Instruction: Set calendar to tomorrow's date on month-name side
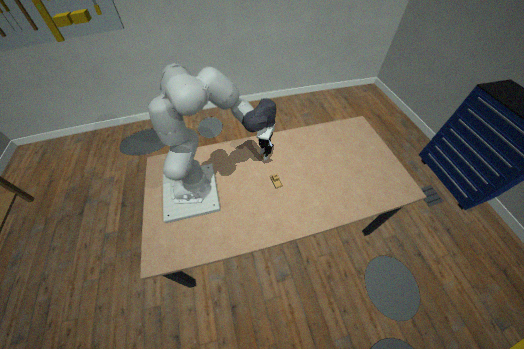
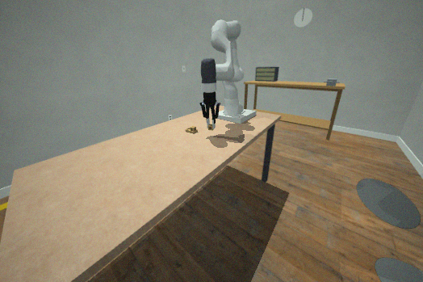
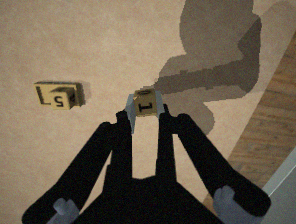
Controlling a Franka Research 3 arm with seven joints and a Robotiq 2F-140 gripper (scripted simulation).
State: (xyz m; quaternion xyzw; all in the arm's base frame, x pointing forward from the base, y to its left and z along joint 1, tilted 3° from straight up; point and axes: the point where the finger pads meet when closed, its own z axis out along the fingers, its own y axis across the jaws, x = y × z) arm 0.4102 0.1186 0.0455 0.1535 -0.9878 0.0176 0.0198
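Note:
The small wooden tray (image 1: 277, 184) (image 2: 188, 130) (image 3: 43, 95) lies on the table. One cube (image 3: 60, 99) sits at one end of it with a 5 on the face turned to the wrist camera; the digit looks upside down in that view. My gripper (image 1: 266, 158) (image 2: 210, 124) (image 3: 145, 100) is shut on the other cube (image 2: 211, 128) (image 3: 146, 106), which shows a 1 lying sideways in the wrist view and part of another mark on the adjoining face. The held cube is off to the side of the tray, above the table. The month's name cannot be read.
The table (image 1: 330, 170) (image 2: 121, 166) carries the robot's base plate (image 1: 192, 212) (image 2: 238, 117). The arm's shadow falls on the table beside the gripper. A table edge shows at the right of the wrist view. A blue drawer cabinet (image 1: 480, 145) stands off the table's far right.

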